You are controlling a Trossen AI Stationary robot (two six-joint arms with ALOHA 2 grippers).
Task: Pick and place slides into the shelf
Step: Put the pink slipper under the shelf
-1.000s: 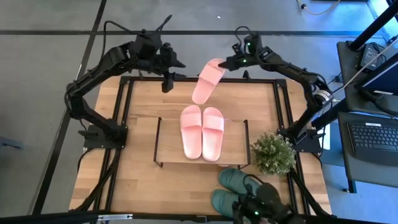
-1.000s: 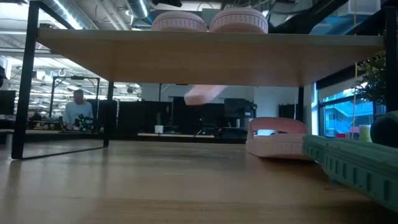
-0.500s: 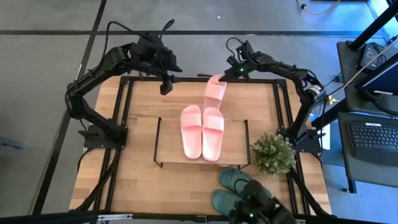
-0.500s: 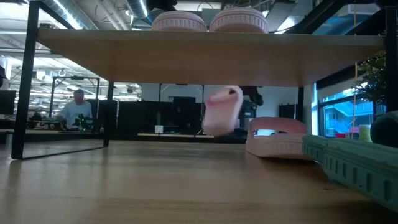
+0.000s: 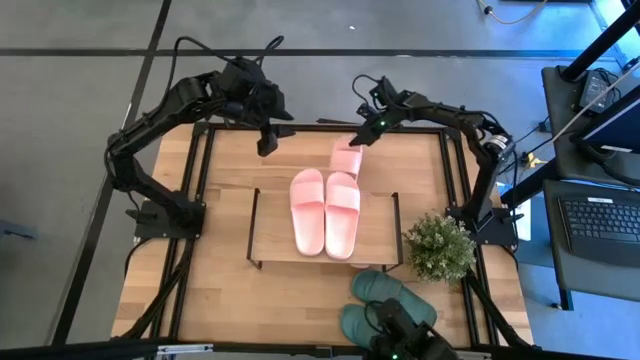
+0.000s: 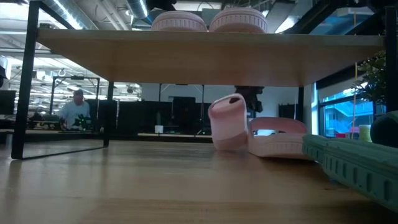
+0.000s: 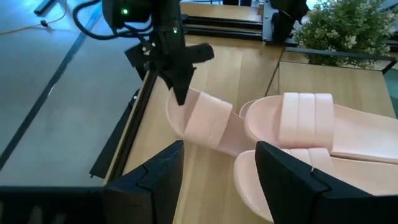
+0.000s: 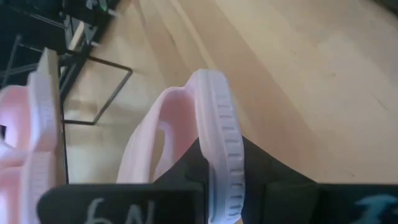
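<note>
A light pink slide (image 5: 346,158) is held by the right gripper (image 5: 362,137) in the upper middle of the high view, just behind the back edge of the shelf (image 5: 270,225). The jaws are seen closed on the slide's edge: in the right wrist view the ribbed rim of the sole (image 8: 217,155) runs between the two dark fingers, with the strap arching off to one side. In the low view the same slide (image 6: 228,122) hangs nearly upright at centre right, heel down, touching or almost touching the table (image 6: 155,186), beside another pink slide (image 6: 277,138) lying flat under the shelf board.

A pink pair (image 5: 325,211) is already set on the shelf top at the middle of the high view, and the dark green pair (image 5: 375,300) lies at lower centre, beside a small potted plant (image 5: 438,246). The left gripper (image 5: 265,140) waits at upper left of centre, fingers apart and empty (its wrist view looks across at the held slide).

The slide is judged to be light, moulded rubber: soft enough to flex and swing from a pinch at the rim, though not fragile. A grip on the sole's edge is likely to let it pivot; the wide strap, or the sole near the strap, would probably give a steadier hold. The ribbed edge should resist slipping.
</note>
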